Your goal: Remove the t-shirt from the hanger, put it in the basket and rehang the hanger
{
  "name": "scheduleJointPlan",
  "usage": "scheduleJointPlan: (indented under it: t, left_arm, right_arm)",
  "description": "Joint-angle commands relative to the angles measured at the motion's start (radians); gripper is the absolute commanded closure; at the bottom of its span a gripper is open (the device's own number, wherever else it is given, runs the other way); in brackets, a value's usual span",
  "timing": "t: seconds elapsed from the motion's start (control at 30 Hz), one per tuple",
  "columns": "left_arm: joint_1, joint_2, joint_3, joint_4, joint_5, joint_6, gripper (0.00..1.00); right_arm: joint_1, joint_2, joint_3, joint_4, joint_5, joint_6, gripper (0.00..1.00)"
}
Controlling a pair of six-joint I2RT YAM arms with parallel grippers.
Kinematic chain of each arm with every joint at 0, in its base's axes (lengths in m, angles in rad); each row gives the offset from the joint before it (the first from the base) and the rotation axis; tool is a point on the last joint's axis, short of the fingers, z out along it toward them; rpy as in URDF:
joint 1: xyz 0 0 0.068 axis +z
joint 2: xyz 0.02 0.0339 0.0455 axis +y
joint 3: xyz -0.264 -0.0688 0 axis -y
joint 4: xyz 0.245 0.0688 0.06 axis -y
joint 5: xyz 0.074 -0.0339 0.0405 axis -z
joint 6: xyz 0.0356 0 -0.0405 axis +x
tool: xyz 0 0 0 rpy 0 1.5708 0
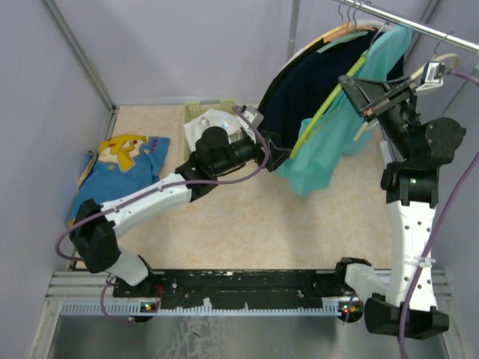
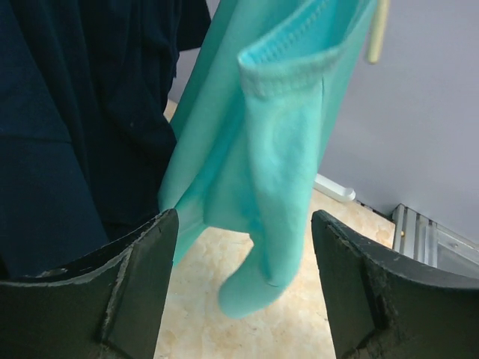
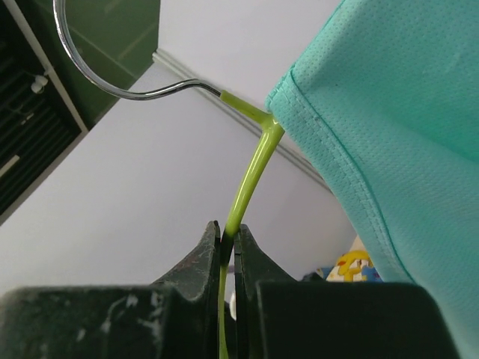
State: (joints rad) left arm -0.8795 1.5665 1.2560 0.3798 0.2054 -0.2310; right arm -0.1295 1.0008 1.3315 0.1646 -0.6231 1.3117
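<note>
I see the teal t-shirt (image 1: 329, 142) hanging at the far right, draped on a lime-green hanger (image 1: 323, 112) beneath the metal rail (image 1: 419, 26), its lower hem drooping well above the surface (image 1: 247, 224). Its fabric is a fine mesh with stitched hems, and one short sleeve (image 2: 281, 149) dangles with its cuff opening upward. My right gripper (image 3: 228, 238) is pressed together on the hanger's thin green wire just below the fork where the metal hook (image 3: 97, 75) joins it. My left gripper (image 2: 243, 224) is spread wide at the shirt's lower left edge, the sleeve showing between its fingers (image 2: 142, 262); I cannot tell whether either finger touches cloth. A dark navy garment (image 1: 314, 82) hangs just left of the shirt, and a blue and yellow garment (image 1: 120, 168) lies at the far left of the surface
</note>
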Motion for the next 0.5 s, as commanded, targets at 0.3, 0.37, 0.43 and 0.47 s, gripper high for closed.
scheduleJointPlan:
  t: [0.3, 0.37, 0.43, 0.47]
  left_arm:
    - [0.038, -0.061, 0.032, 0.091, 0.261, 0.144, 0.16]
    - [0.054, -0.047, 0.063, 0.108, 0.304, 0.13, 0.15]
    - [0.084, -0.036, 0.077, 0.146, 0.336, 0.085, 0.15]
    - [0.101, -0.032, 0.084, 0.167, 0.353, 0.063, 0.15]
  right_arm:
    - [-0.009, -0.172, -0.101, 0.089, -0.168, -0.011, 1.0]
    - [-0.009, -0.195, -0.115, 0.079, -0.184, -0.004, 1.0]
    - [-0.009, -0.211, -0.115, 0.05, -0.198, -0.014, 1.0]
    - [-0.009, -0.218, -0.114, 0.038, -0.205, -0.015, 1.0]
